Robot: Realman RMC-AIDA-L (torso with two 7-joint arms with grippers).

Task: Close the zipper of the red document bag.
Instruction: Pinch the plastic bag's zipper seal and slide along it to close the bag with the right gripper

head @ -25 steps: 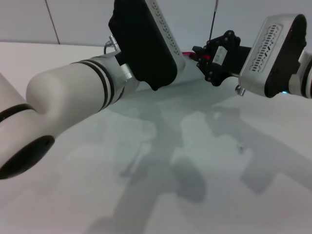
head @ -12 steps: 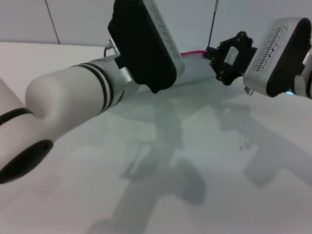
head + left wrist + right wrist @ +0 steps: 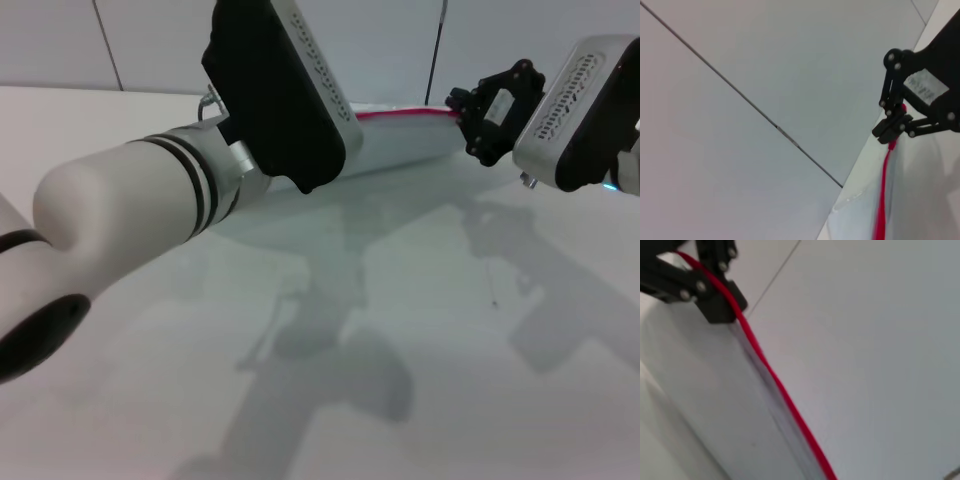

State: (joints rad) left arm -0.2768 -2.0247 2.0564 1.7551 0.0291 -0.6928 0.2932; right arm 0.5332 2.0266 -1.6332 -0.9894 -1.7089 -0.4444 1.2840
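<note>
As the right gripper (image 3: 470, 118) slides toward 3 o'clock since a second ago, fingers pinched on the zipper (image 3: 405, 113), more red strip lies exposed. The red document bag (image 3: 400, 150) stands at 12 o'clock, its other end held by the left gripper, whose fingers can be seen; closing seems well along.

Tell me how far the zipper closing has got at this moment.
Mid-pull. The right gripper is pinched on the zipper at the far edge of the red document bag. The left gripper is clamped on the red strip near the bag's other end. Whether the zipper is sealed cannot be told.
</note>
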